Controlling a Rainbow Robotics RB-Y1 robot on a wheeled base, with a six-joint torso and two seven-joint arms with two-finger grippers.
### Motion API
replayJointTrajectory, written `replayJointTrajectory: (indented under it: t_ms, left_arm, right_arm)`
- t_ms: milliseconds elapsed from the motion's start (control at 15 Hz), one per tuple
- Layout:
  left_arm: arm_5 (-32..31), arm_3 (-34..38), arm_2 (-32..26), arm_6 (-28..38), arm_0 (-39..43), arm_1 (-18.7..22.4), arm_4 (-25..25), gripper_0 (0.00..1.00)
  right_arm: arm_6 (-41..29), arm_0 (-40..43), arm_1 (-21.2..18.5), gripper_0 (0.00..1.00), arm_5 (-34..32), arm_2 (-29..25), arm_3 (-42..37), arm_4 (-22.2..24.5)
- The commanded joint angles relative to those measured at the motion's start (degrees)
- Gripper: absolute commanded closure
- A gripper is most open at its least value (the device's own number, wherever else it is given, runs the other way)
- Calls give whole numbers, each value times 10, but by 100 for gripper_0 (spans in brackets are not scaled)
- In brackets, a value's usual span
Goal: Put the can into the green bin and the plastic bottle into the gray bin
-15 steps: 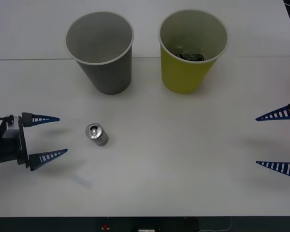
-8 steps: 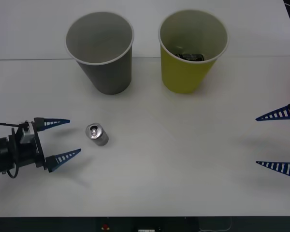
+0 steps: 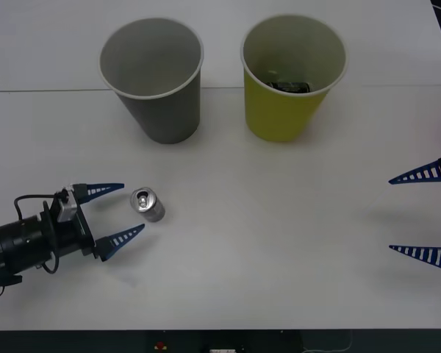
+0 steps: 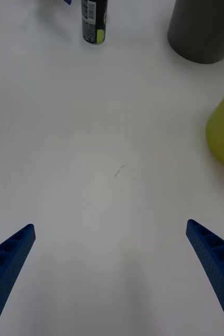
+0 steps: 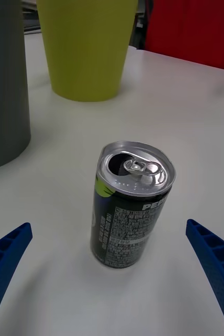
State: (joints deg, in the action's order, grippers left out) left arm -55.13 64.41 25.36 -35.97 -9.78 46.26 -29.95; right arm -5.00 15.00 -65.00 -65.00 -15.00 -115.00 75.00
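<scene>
Now, what we see, laid out by the front view's clock face:
Can: we find the can [image 3: 147,204] upright on the white table [image 3: 279,243] at about 8 o'clock from the centre; in the left wrist view [image 5: 131,205] its pull-tab top faces up and its dark side carries white print.
Left gripper: we see the left gripper [image 3: 115,214] low at 8 o'clock, fingers spread wide and gripping nothing, its tips just beside the can on the can's 9 o'clock side, not touching it.
Right gripper: we see the right gripper [image 3: 422,213] at 3 o'clock by the table edge, well apart from the can, fingers spread wide with bare table between them.
Gray bin: we place the gray bin [image 3: 154,81] upright at 11 o'clock.
Green bin: we place the green bin [image 3: 290,77] upright at 1 o'clock, near the gray one, with a dark object [image 3: 289,87] lying inside it.
</scene>
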Motion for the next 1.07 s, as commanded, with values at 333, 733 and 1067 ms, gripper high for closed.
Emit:
replayJointTrajectory:
  t_ms: [333, 733, 1067]
  left_arm:
    - [39, -3, 26, -15, -22, -43, -1, 0]
    - [63, -3, 32, -23, -31, -56, -2, 27]
    - [63, -3, 33, -25, -31, -55, -4, 100]
  right_arm:
    - [0, 0, 0, 0, 0, 0, 0, 0]
    - [0, 0, 0, 0, 0, 0, 0, 0]
    - [0, 0, 0, 0, 0, 0, 0, 0]
